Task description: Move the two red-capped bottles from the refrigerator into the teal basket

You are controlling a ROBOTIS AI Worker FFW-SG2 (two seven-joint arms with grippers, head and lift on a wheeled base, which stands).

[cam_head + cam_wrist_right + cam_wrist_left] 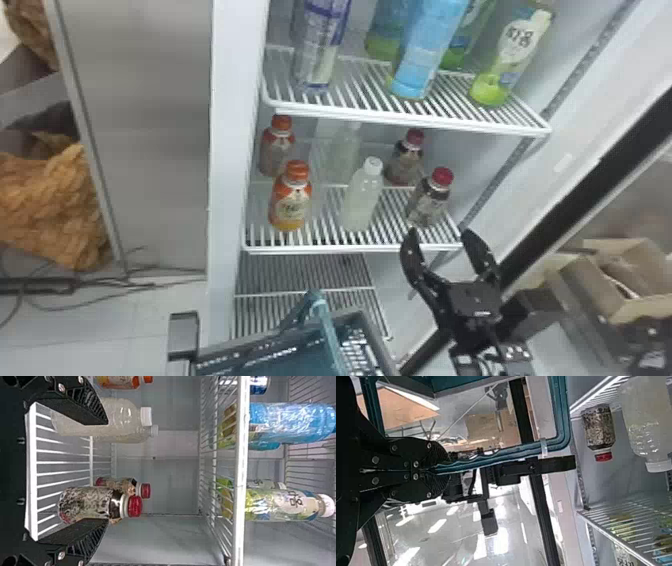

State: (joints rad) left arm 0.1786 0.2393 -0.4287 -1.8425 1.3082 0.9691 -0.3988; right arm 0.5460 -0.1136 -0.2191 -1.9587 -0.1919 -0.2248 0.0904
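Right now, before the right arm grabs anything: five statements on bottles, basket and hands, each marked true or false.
1. The front red-capped bottle stands to the right of the front white-capped bottle. True.
2. The left hand is closed on the handle of the basket. True.
3. The right hand is closed on the front red-capped bottle. False: the right hand is open and holds nothing.
4. The rear red-capped bottle is in the basket. False: it stands on the middle shelf, behind the front one.
5. The blue bottle stands on the upper shelf. True.
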